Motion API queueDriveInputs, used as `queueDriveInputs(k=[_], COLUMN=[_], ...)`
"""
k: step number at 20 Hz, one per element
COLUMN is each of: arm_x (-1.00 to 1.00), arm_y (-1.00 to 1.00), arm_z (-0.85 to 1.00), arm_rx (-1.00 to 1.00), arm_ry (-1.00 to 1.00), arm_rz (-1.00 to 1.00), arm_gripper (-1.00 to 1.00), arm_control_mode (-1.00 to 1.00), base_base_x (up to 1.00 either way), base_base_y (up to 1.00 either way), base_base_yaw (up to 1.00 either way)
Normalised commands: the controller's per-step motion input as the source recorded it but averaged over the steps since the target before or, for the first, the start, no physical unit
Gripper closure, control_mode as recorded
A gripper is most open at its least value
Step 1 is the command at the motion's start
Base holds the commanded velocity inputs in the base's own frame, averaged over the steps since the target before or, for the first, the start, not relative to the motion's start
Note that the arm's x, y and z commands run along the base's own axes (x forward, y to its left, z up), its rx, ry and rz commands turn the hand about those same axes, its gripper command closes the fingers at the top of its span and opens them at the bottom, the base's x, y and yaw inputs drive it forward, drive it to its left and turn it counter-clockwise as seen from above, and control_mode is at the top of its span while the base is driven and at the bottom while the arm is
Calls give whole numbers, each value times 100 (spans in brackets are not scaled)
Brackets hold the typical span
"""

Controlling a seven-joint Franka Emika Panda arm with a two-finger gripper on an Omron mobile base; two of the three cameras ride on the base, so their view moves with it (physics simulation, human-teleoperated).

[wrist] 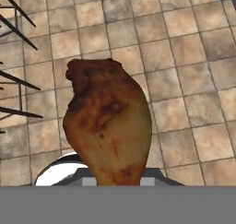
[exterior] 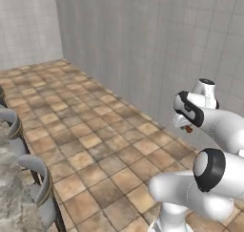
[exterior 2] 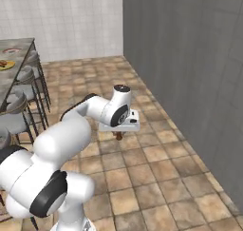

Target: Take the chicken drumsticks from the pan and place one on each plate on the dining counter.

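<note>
The tool (exterior 2: 118, 132) is clamped on one golden-brown, rough-skinned roasted chicken drumstick (wrist: 108, 126), which hangs below it over the terracotta tiled floor (exterior 2: 142, 168). Far off to the tool's left, the grey marbled stone bench (exterior 2: 16, 59) carries the yellow-rimmed plate (exterior 2: 5, 64), seemingly already served, and the dark-rimmed white plate (exterior 2: 10, 51); this delivery remains.

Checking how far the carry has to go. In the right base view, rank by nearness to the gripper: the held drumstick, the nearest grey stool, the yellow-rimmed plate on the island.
1. Golden-brown chicken drumstick: clamped in the gripper, hanging below it.
2. Grey round stool: left, beside the island.
3. Yellow-orange rimmed plate: far left, on the grey-brown marbled dining counter.
</note>
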Motion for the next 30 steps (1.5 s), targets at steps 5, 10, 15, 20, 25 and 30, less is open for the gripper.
queueDriveInputs(k=[5,10,15,20,25,30], arm_x=[0,0,0,0,0,0], arm_y=[0,0,0,0,0,0], arm_z=[0,0,0,0,0,0], arm_rx=[0,0,0,0,0,0], arm_ry=[0,0,0,0,0,0], arm_rz=[0,0,0,0,0,0], arm_gripper=[100,100,100,100,100,100], arm_control_mode=[100,100,100,100,100,100], base_base_x=[99,100,100,100,100,100], base_base_y=[0,0,0,0,0,0], base_base_yaw=[24,14,14,14,19,21])
